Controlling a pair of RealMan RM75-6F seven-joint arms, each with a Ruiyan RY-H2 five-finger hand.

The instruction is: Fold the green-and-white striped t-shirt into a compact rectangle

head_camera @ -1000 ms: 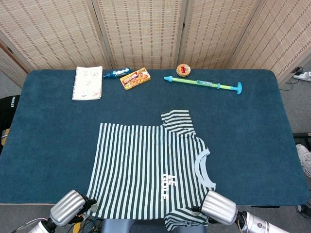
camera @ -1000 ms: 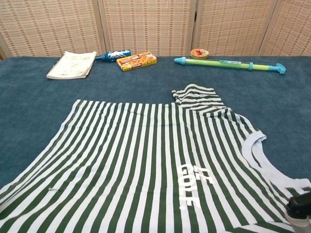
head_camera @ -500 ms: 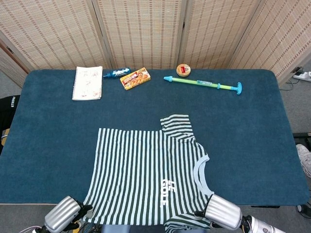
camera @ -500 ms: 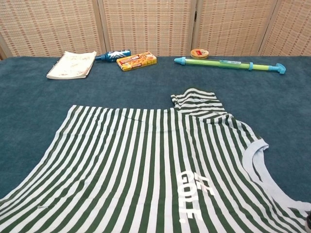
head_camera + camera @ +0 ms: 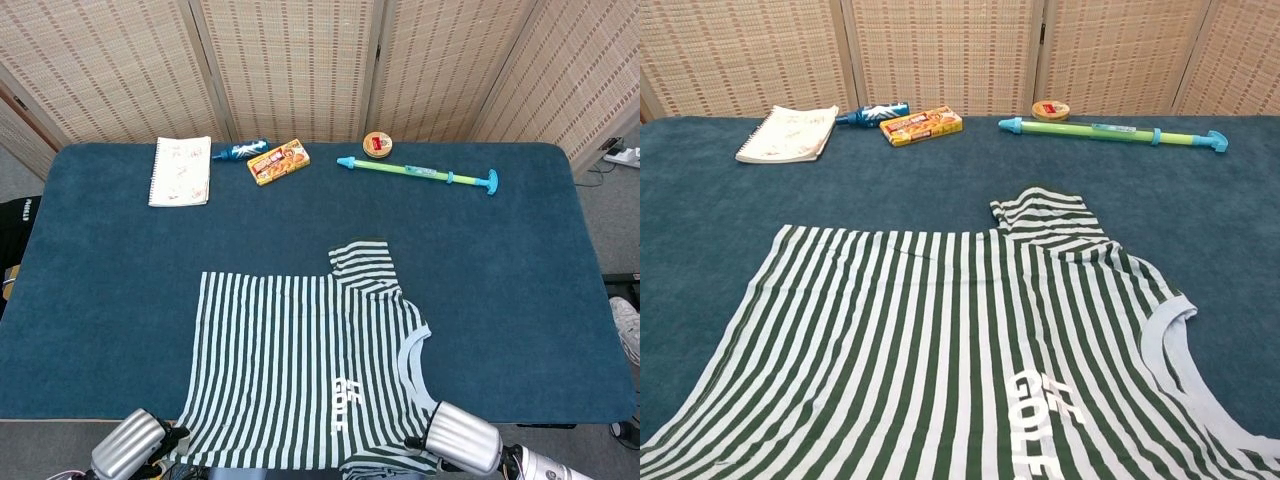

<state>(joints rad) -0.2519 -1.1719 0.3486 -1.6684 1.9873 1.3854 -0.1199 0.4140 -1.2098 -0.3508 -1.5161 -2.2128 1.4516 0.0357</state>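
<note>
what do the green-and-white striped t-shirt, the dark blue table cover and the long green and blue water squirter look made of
The green-and-white striped t-shirt looks like soft knit fabric, probably cotton: matte, lying limp with small wrinkles. The dark blue table cover looks like felt or short-pile carpet: a fuzzy, dull surface with no shine. The long green and blue water squirter looks like hard moulded plastic: bright, smooth colours, rigid straight tube.

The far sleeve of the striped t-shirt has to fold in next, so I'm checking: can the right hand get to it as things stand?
Probably yes. The sleeve lies flat with bare table around it; the right hand sits at the shirt's near edge, so it must reach across.
</note>
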